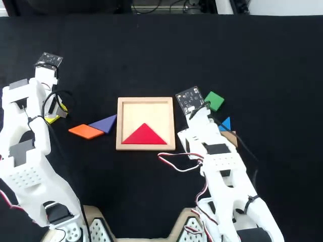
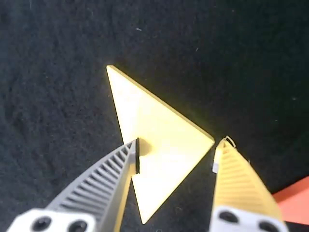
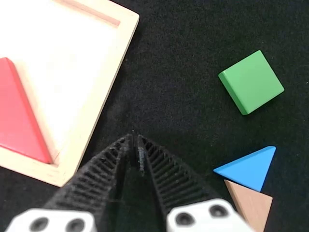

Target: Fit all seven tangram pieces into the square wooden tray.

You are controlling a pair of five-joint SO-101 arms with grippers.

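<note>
The square wooden tray (image 1: 121,123) lies mid-table with a red triangle (image 1: 145,134) in its near half. A yellow triangle (image 2: 154,135) lies flat on the black cloth at the far left. My left gripper (image 2: 176,147) hangs over it, open, one finger above its edge and the other just off a corner. An orange parallelogram (image 1: 86,131) and a purple triangle (image 1: 104,123) lie left of the tray. To the tray's right are a green square (image 3: 251,82), a blue triangle (image 3: 248,166) and a tan triangle (image 3: 251,203). My right gripper (image 3: 134,145) is shut and holds nothing, close beside the tray's right rim (image 3: 104,111).
The table is covered in black cloth. A corner of the orange parallelogram (image 2: 294,198) lies close to my left gripper. The right arm's body (image 1: 222,166) stretches from the near edge up to the tray's right side. Open cloth lies behind the tray.
</note>
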